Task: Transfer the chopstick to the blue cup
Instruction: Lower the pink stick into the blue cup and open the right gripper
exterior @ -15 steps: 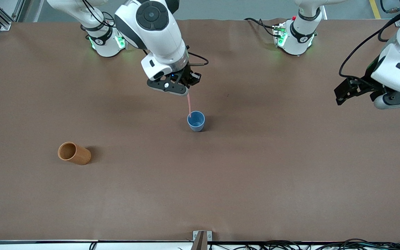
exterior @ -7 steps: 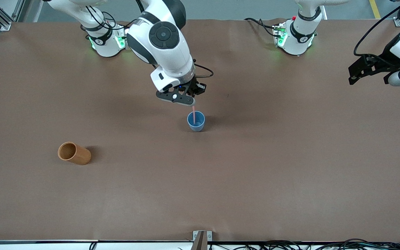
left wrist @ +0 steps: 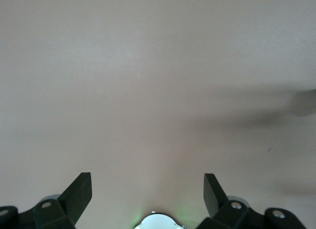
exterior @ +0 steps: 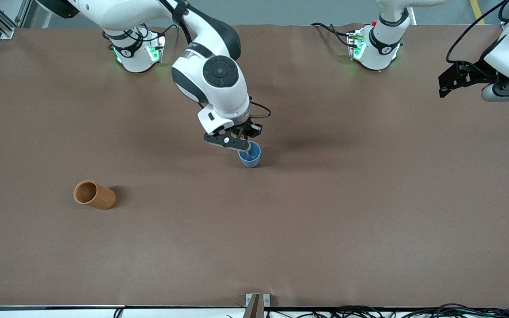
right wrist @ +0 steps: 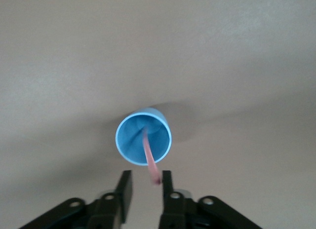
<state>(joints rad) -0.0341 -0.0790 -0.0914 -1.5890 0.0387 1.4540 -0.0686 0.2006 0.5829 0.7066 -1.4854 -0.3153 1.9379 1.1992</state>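
An orange-brown cup (exterior: 94, 194) stands upright toward the right arm's end of the bench (exterior: 325, 221). The right pincer (exterior: 242, 147) sits low over the blue cup (exterior: 249, 155) — fingers narrowly parted, the pink chopstick (right wrist: 150, 160) between them, lower end in the cup. The left pincer (exterior: 451, 79) waits wide, empty.

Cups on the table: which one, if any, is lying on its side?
Neither; the orange-brown cup stands upright toward the right arm's end and nearer the front camera. The blue cup stands upright with the chopstick in it.
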